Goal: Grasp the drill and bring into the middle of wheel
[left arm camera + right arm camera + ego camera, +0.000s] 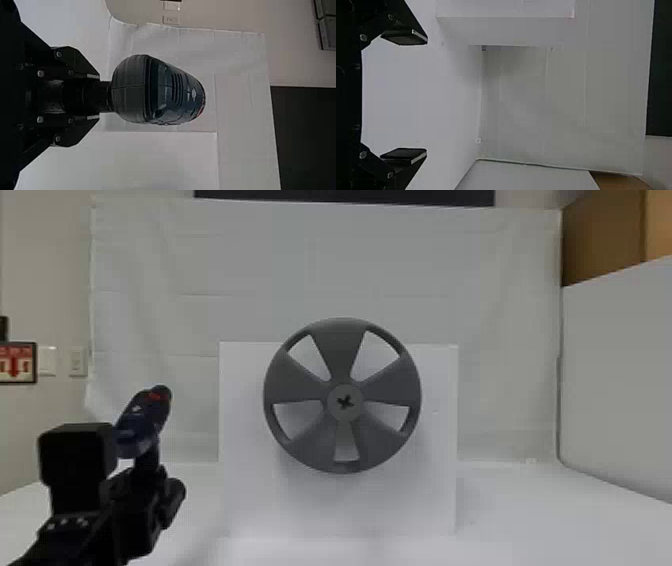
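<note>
1 red-arrow sign (18, 363) hangs; left hand (148, 471) grips the drill (145, 417), right hand (424, 96) gapes empty.

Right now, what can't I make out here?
- Part of the drill's grip: left wrist view, covered by the left gripper.
- The wheel's back: head view, hidden by its own face.
- Markings on the drill: head view, too small.
- The right gripper's base: right wrist view, cut off by the left edge.
</note>
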You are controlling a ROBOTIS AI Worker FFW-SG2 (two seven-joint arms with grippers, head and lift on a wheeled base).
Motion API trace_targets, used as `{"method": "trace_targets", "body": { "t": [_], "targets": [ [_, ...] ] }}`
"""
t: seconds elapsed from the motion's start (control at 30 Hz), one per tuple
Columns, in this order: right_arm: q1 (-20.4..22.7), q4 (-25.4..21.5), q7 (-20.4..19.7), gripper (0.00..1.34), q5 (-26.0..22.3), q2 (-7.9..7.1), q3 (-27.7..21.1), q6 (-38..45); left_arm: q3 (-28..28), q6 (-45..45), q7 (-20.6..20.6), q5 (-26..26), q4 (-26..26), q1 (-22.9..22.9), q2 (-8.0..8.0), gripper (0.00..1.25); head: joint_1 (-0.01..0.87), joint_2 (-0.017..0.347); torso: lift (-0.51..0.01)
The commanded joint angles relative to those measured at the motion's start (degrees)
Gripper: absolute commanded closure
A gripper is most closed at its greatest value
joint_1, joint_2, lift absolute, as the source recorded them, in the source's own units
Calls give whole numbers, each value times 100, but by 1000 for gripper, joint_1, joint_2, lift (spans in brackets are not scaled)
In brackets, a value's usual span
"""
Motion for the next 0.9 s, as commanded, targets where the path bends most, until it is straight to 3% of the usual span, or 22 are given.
{"method": "trace_targets", "body": {
  "t": [0.0,0.13,0.23,0.37,0.87],
  "targets": [
    [7,0,-4,289,-20,8,-26,0,-16,479,18,269,-549,86,50,1219,0,0,-406],
    [7,9,-4,289,-29,16,-35,0,-165,673,220,428,-971,147,129,1219,0,0,-406],
    [68,0,-4,289,-99,-1,-123,0,-191,681,211,744,-979,191,155,1220,0,0,-406],
    [86,0,-4,289,-117,-1,-167,0,-235,602,-140,849,-979,253,199,1219,0,0,-406],
    [24,0,5,289,-55,16,-88,0,-974,558,-193,788,-979,130,322,1219,0,0,-406]
  ]
}}
